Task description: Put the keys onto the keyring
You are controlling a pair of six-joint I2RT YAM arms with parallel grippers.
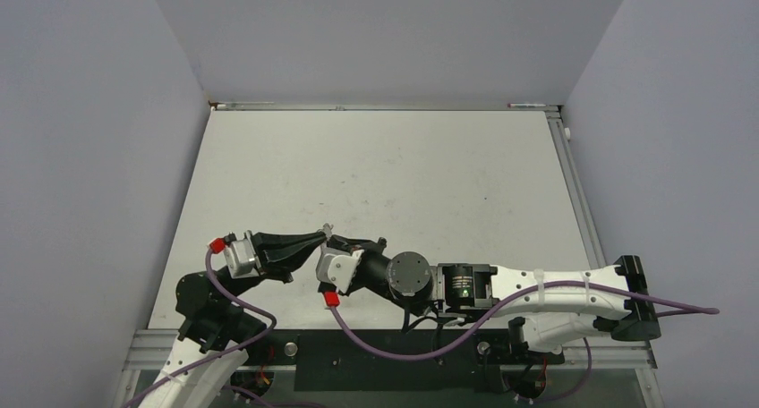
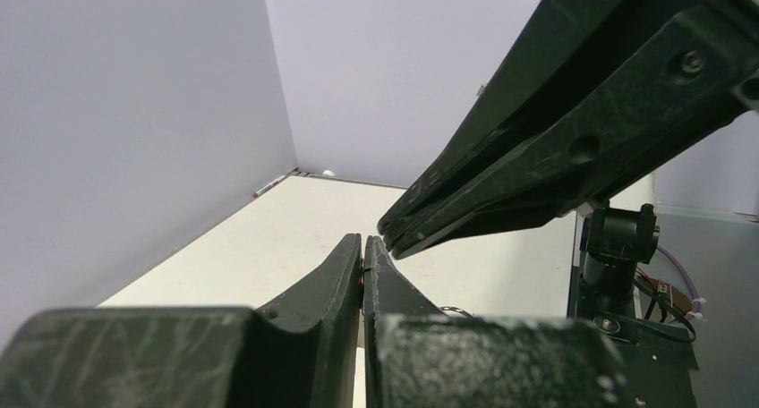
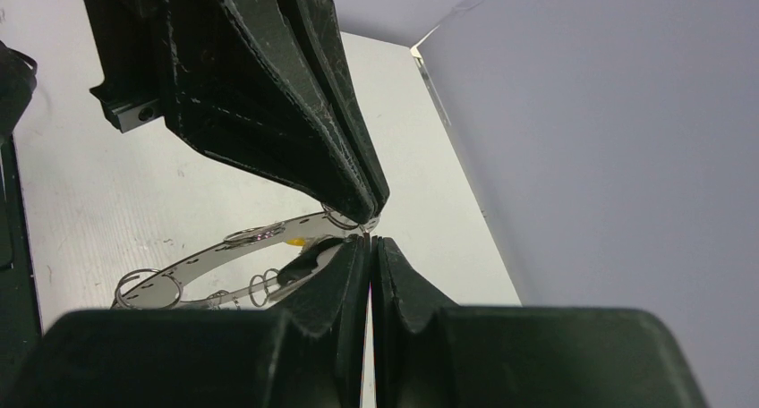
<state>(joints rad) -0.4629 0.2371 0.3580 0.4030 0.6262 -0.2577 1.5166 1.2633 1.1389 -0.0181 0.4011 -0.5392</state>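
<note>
My left gripper is pinched shut, and the right gripper, also shut, meets its tip. I see the keyring hanging just beside the left gripper, with 1 yellow tag against it. I cannot tell what holds it.

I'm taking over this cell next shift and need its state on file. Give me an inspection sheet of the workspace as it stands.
surface: white table, faintly scuffed.
job's things: keyring just below the pincer tips, with wire loops on its rim; a yellow key tag beside it; the metal keys are too small to make out.
clutter: nothing seen.
grippers: left pincer and right pincer meet tip to tip, both with jaws closed; what they pinch cannot be told.
cables: purple cables loop from both arms near the bases.
surroundings: plain grey walls on three sides.
</note>
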